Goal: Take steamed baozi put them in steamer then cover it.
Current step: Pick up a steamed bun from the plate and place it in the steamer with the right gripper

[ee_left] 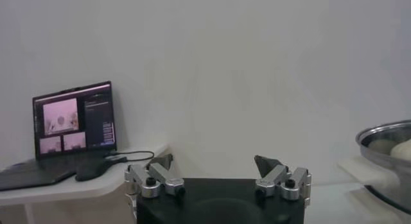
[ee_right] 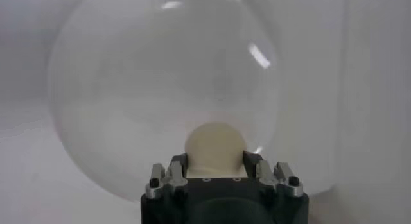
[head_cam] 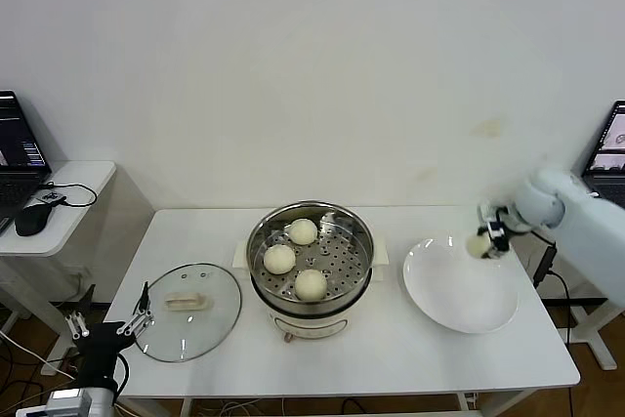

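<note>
While my right end effector hangs over the far right edge of the white plate, I can see it clenched on one steamed baozi; in the right wrist view the cream bun sits squeezed between the two fingers, with the plate's round face spread out beneath it. From the head camera the bun looks lifted clear of the plate, not resting on it.

Three more buns lie on the perforated tray inside the steamer, which stands at the middle of the table on its cream base. They sit apart from one another, one toward the back, one to the left and one toward the front.

To the steamer's left, the cover lies flat on the table, its cream handle up and its rim just beside the steamer's base.

My left end effector waits high at the table's front left corner, near the cover's edge, its fingers spread wide and holding nothing.
</note>
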